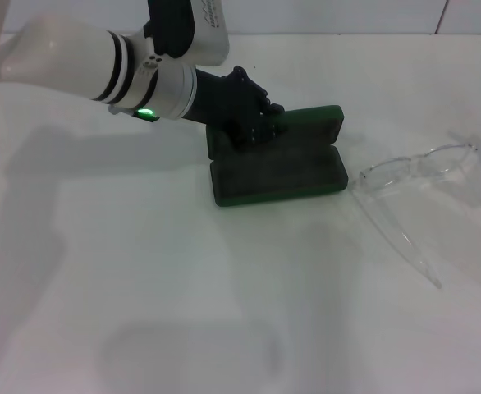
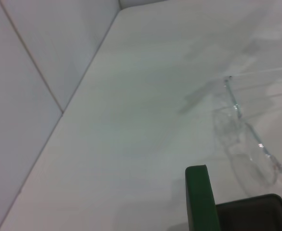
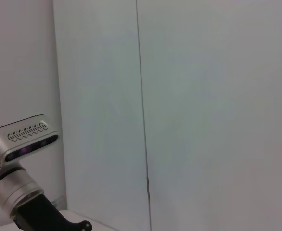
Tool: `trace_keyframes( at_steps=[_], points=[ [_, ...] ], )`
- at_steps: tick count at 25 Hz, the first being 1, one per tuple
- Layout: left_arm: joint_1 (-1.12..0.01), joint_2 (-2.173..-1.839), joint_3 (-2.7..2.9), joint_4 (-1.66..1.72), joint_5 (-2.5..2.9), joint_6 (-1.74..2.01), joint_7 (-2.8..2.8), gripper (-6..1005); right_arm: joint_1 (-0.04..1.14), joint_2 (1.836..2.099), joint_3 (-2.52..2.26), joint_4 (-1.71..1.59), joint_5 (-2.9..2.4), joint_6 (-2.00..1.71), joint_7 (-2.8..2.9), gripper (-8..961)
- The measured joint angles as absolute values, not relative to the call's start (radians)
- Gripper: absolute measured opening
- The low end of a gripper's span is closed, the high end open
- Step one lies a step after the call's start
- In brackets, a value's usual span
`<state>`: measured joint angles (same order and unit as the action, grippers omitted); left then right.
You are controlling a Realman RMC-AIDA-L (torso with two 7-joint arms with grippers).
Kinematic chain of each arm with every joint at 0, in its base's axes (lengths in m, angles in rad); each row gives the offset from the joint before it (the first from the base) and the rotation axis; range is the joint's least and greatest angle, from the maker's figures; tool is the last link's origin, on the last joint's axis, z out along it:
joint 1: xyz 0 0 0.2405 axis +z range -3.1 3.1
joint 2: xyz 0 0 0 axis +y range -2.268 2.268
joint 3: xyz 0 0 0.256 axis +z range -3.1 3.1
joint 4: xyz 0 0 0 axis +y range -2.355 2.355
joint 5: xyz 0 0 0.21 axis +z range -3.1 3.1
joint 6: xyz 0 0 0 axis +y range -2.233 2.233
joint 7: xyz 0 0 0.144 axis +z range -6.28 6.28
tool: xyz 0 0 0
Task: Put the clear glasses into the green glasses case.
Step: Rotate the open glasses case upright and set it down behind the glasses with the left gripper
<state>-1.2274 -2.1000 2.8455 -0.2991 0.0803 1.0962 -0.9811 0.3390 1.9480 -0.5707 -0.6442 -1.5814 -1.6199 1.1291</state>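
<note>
While unreadable, green glasses case [image 1: 277, 176] lettering

Green glasses case [image 1: 278, 174] open on white table, dark lining up, lid raised at far side. Clear glasses [image 1: 417, 168] just to its right, not touching, arms unfolded, pointing toward robot.
</note>
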Motion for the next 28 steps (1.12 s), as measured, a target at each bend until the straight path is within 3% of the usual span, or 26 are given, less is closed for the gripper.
trace_keyframes(
  at_steps=[18, 28],
  points=[
    [-1.222, -2.096, 2.845, -0.258, 0.099, 1.11, -0.95, 248, 0.335, 1.948, -0.571, -0.644, -1.581, -1.621, 1.129, 783],
    [-1.228, -2.094, 2.845, -0.265, 0.111, 1.153, -0.951, 407, 0.33, 1.95, -0.571, -0.641, -1.581, -1.629, 1.126, 778]
  ],
)
